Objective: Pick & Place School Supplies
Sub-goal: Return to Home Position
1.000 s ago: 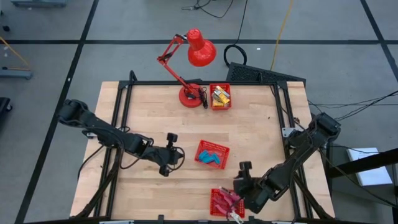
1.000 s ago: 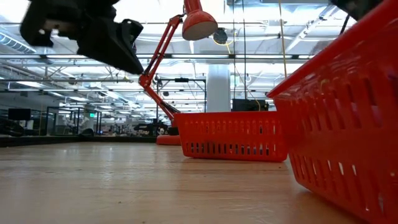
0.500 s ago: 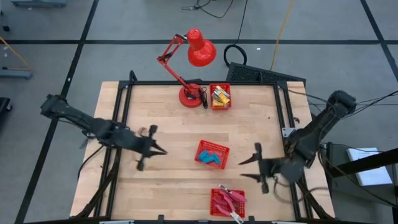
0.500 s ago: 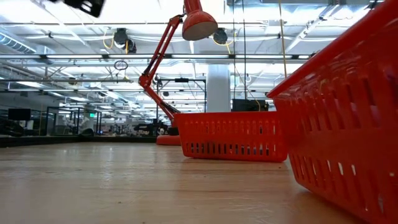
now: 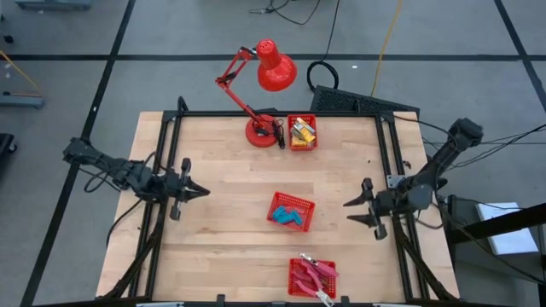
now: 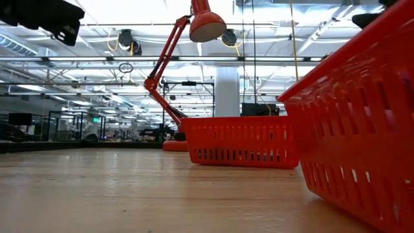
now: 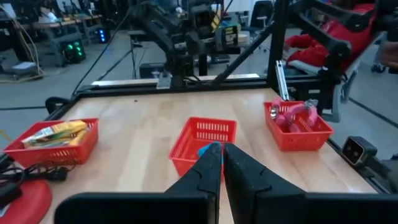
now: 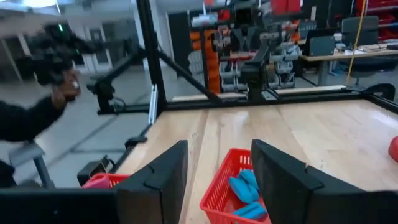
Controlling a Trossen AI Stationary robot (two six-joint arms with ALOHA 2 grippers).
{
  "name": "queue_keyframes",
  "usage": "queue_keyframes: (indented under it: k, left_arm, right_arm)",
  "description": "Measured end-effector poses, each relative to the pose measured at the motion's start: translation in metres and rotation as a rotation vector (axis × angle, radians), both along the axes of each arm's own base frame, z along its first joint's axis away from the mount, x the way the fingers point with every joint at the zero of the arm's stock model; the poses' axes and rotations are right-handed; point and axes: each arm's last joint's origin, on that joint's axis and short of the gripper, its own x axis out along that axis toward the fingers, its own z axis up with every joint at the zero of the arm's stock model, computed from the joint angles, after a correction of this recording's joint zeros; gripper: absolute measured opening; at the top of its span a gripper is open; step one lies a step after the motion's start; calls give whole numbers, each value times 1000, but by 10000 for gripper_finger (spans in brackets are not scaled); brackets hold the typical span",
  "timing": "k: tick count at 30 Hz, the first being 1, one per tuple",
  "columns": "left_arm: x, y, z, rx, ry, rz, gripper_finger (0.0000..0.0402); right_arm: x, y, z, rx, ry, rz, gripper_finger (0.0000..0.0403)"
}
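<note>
No word, brand, label or number can be read in any view. The yellow pieces in the basket at twelve o'clock on the table bear dark marks, too small to make out.

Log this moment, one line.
left gripper shut, empty, wooden table's left side | right gripper open, empty, right side | light-blue blocks in middle red mesh basket

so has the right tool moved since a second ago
Yes. In the high view the right tool has left the bottom basket and drawn back toward the right edge of the table, now level with the middle basket.
</note>
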Motion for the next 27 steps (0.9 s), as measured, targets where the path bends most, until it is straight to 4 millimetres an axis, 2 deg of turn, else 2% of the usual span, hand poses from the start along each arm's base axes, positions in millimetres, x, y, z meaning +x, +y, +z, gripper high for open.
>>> queue_keyframes:
  k: [4,8,14,20,27]
  left_arm:
    - [-3,2,-1,20,-12,-4,21]
    - [-3,1,-2,-37,0,1,21]
    - [-3,-2,-4,-176,53,-86,21]
    - [-8,-6,-3,-169,60,-285,21]
    - [-14,0,-3,-185,50,-313,21]
  right_arm:
    - [-9,-9,-17,42,-60,2,166]
    - [-13,-12,-10,106,-138,47,166]
    - [-14,-7,-14,-27,-132,184,166]
    - [-13,-6,-17,13,-102,228,166]
    - [-14,-4,-14,33,-126,306,166]
